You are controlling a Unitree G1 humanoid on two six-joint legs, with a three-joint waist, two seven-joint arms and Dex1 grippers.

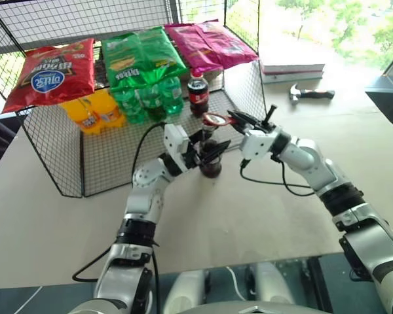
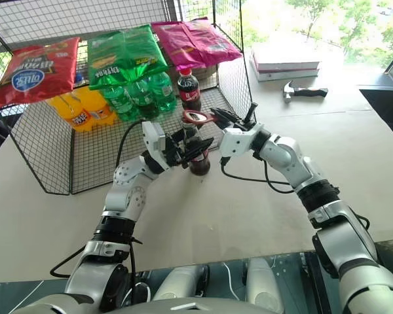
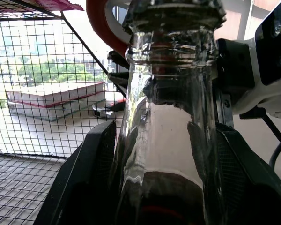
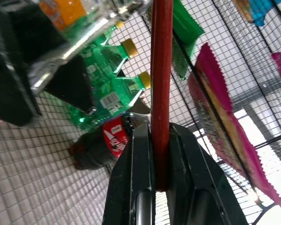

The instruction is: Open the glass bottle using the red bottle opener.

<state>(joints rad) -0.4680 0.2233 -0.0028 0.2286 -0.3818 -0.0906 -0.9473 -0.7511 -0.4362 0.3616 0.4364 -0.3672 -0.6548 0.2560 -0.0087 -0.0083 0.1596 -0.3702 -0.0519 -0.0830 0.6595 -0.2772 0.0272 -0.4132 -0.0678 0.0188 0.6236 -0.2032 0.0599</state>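
My right tool (image 1: 234, 120) is clenched on the handle of the red bottle opener (image 1: 216, 120), ring head sticking out to the left and sitting right at the top of the glass bottle (image 1: 210, 159). The left tool (image 1: 206, 154) is wrapped around the bottle's body, one finger on each side, holding it upright on the desk (image 1: 262, 216) just in front of the wire rack (image 1: 59, 157), roughly mid-desk.

Handling-wise: the bottle's glass, so stiff, slick and breakable, and the liquid makes it bottom-heavy. I'd say the body grip is the right spot, low enough to stop it tipping when I lever on the cap. The opener is thin, flat and rigid. It's pinched edge-on, so it could twist in the fingers if I pry too hard.

The views split things up nicely. The left wrist view gives me the crown cap (image 3: 174, 14) close up, crimped edge still on, with the opener's red ring arcing behind it. I can't tell from there if the lip is hooked under the cap. The right wrist view shows the opener's handle seated deep between the fingers (image 4: 141, 178), plus the plastic cola bottle (image 4: 100, 145) and green soda bottles (image 4: 112, 93) in the rack. The head views add the far stuff: hammer (image 1: 312, 93) and books (image 1: 292, 70), far right.
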